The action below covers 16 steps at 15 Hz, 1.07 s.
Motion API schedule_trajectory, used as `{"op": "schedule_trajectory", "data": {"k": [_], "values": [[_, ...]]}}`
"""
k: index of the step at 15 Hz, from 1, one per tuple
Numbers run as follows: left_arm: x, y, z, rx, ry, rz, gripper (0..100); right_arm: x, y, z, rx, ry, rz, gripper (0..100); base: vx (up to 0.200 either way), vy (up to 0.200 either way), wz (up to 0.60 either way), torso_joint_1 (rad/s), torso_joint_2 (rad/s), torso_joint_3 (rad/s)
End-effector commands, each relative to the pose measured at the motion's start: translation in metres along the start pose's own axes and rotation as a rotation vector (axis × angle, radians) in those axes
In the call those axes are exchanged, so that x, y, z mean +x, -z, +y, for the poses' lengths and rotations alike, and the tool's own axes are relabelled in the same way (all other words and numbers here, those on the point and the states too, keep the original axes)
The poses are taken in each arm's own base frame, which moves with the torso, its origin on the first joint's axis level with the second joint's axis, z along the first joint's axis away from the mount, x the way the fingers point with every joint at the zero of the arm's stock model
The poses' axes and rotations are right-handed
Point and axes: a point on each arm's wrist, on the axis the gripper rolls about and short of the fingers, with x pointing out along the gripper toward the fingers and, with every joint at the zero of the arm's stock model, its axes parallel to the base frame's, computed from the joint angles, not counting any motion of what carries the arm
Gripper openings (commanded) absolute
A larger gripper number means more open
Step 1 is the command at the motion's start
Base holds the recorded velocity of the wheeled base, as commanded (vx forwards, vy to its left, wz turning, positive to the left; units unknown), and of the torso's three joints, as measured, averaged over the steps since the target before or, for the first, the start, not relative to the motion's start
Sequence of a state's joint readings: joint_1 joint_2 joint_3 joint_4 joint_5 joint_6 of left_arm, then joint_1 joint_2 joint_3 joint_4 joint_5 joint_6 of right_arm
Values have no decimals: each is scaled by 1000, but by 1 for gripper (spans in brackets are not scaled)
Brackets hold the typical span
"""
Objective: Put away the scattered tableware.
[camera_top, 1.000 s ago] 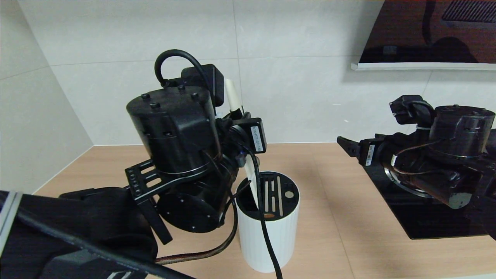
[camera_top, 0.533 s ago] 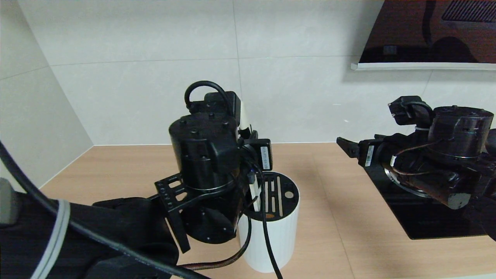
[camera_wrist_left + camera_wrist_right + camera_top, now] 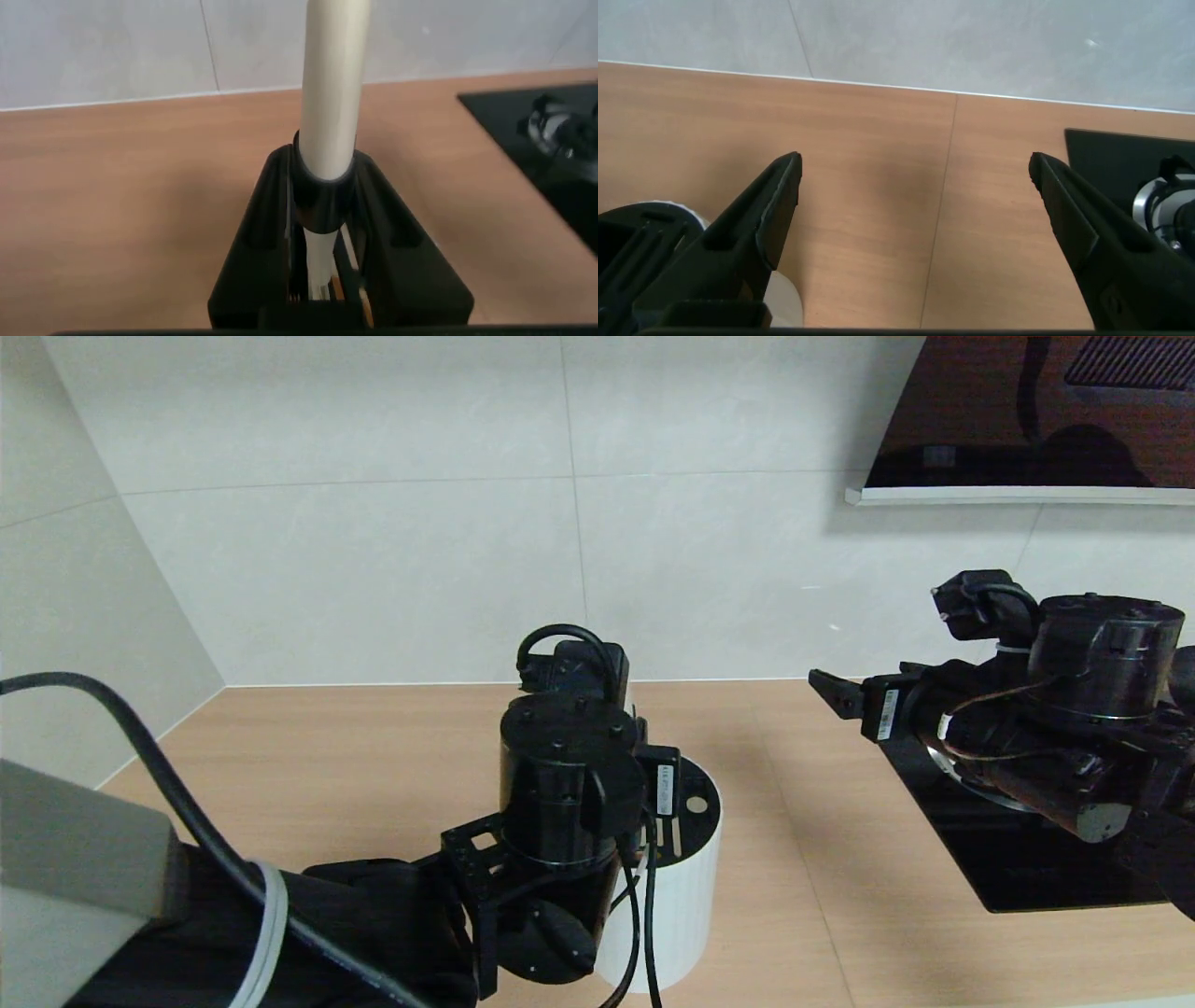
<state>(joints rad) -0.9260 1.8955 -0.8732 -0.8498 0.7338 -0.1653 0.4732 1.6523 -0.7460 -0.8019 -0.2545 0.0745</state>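
Observation:
A knife with a cream handle point(image 3: 332, 84) stands upright, and my left gripper point(image 3: 322, 210) is shut on the lower end of that handle. In the head view the left wrist point(image 3: 569, 784) sits low over the black slotted top of the white cylindrical knife holder point(image 3: 691, 896), hiding the blade and most slots. My right gripper point(image 3: 840, 695) hovers open and holds nothing, off to the right of the holder above the counter; its fingers point(image 3: 761, 224) are spread wide.
A black cooktop point(image 3: 1018, 868) lies on the wooden counter point(image 3: 355, 747) at the right, under the right arm. A dark range hood point(image 3: 1027, 420) hangs on the tiled wall. A bit of the white holder point(image 3: 785, 301) appears in the right wrist view.
My left arm has come down with the knife, lowering it into the holder's top; the handle that stood above the wrist is now hidden behind it. The right arm has barely moved.

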Motion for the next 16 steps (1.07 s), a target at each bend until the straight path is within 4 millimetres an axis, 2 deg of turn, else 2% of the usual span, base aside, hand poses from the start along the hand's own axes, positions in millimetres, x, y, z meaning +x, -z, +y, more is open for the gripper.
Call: {"op": "schedule_trajectory", "data": {"k": [1,11,12,16], "values": [[3,10,-1,22,-4,24,0,0,0,1,0,-2,1,100,0,0,0,0,0,0],[4,15,-2,31,-6,34,0,-1,0,2,0,-7,-1,100,0,0,0,0,0,0],[4,16,-2,32,-6,35,100,-1,0,2,0,-7,-6,100,0,0,0,0,0,0],[3,16,-1,34,-5,38,100,-1,0,3,0,-7,-6,100,0,0,0,0,0,0]]}}
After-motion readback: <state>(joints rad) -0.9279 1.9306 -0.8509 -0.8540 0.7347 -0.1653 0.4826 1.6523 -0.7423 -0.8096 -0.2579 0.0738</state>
